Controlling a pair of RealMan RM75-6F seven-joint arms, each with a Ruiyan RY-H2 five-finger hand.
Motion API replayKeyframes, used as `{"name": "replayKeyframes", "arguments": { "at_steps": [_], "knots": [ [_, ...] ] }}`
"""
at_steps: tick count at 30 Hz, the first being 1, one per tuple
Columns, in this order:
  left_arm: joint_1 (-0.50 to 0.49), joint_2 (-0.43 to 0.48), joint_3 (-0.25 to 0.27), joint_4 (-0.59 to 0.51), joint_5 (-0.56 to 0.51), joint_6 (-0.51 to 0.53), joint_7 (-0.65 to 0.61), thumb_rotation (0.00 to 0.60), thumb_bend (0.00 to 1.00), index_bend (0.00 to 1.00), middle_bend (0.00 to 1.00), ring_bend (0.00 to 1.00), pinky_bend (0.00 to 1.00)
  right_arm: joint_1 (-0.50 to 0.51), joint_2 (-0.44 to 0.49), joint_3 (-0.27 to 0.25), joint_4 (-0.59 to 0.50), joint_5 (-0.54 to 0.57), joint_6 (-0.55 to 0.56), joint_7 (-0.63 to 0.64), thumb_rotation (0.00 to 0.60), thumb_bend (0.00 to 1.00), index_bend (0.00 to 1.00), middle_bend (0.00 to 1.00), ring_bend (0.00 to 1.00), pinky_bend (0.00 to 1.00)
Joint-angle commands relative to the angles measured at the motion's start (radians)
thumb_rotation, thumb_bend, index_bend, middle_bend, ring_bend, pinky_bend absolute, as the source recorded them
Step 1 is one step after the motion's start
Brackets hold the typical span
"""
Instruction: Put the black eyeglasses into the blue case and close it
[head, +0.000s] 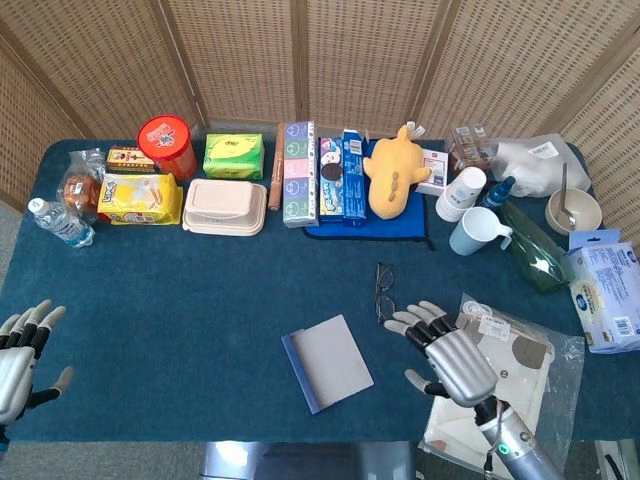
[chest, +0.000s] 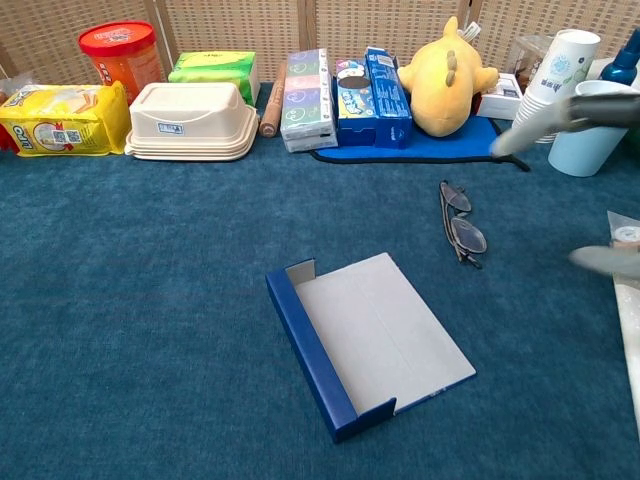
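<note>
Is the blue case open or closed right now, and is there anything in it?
Open and empty. The blue case lies flat with its pale lining bare, and the glasses are on the cloth beside it, apart from it.

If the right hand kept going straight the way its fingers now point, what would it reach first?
Most likely the eyeglasses. The right hand, open, points up-left in the head view, and its fingertips lie just short of the frame's near end. Its height above the table is unclear.
</note>
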Motion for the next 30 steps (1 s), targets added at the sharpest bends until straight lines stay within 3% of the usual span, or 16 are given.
{"name": "replayKeyframes", "arguments": {
  "at_steps": [1,5,12,21,30],
  "knots": [
    [-0.012,0.000,-0.010,0.009,-0.020,-0.014,0.001,0.600,0.32,0.07,0.01,0.00,0.00,0.131,-0.066,0.043,-0.020,0.027,-0.161,0.020,0.600,0.26,0.20,0.19,0.15,0.15],
    [-0.026,0.006,-0.024,0.021,-0.043,-0.029,-0.001,0.600,0.32,0.06,0.01,0.00,0.00,0.227,-0.135,0.093,-0.004,0.071,-0.270,0.006,0.600,0.20,0.19,0.19,0.14,0.15],
    [-0.043,0.020,-0.041,0.034,-0.061,-0.042,-0.020,0.600,0.32,0.06,0.01,0.00,0.00,0.348,-0.265,0.168,0.059,0.183,-0.376,-0.049,0.600,0.00,0.15,0.18,0.10,0.15],
    [-0.056,0.030,-0.061,0.061,-0.081,-0.043,-0.042,0.600,0.32,0.05,0.01,0.00,0.00,0.450,-0.430,0.237,0.146,0.346,-0.396,-0.183,0.600,0.00,0.07,0.15,0.05,0.14],
    [-0.059,0.039,-0.070,0.075,-0.074,-0.028,-0.058,0.600,0.32,0.04,0.01,0.00,0.00,0.532,-0.526,0.243,0.199,0.465,-0.411,-0.293,0.600,0.00,0.00,0.11,0.02,0.14]
  ]
}}
